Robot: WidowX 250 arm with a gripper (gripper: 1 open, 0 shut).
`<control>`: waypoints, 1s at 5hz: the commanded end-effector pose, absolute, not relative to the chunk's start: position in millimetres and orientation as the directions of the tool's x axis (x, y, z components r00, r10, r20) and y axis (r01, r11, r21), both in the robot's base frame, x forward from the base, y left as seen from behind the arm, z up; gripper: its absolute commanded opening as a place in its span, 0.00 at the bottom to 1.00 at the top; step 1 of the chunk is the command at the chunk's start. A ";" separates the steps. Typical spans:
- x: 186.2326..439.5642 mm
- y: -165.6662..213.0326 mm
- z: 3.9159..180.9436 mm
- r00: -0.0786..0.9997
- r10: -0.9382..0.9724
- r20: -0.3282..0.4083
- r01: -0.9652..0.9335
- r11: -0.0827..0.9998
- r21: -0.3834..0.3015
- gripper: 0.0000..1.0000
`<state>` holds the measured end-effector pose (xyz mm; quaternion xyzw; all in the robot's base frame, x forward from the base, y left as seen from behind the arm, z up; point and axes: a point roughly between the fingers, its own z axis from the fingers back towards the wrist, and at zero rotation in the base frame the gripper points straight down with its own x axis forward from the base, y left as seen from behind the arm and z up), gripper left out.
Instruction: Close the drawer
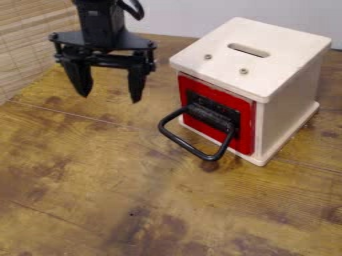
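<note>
While the gripper (pixel 106 88) hangs over the tabletop (pixel 94 190) with jaws spread and empty, we see the drawer (pixel 210 110) well apart.

I can read no text, label, brand, number or sign anywhere here (not on the red drawer (pixel 211 108), the cream cabinet (pixel 262 62), my gripper (pixel 106 92), or the wooden table (pixel 107 190)).

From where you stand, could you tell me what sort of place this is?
Probably a lab test bench: a worn wooden tabletop, a small cream cabinet with a red drawer, and a robot arm's open tool above it.
</note>
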<state>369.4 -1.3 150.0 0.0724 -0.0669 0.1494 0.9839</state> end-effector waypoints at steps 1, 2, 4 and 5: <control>373.7 -6.4 166.0 0.956 0.199 0.217 -0.223 0.970 0.094 1.00; 370.9 -6.0 170.2 0.955 0.213 0.207 -0.235 0.967 0.093 1.00; 374.6 -10.8 169.9 0.962 0.198 0.186 -0.218 0.972 0.092 1.00; 374.4 -18.3 166.2 0.970 0.166 0.177 -0.185 0.979 0.091 1.00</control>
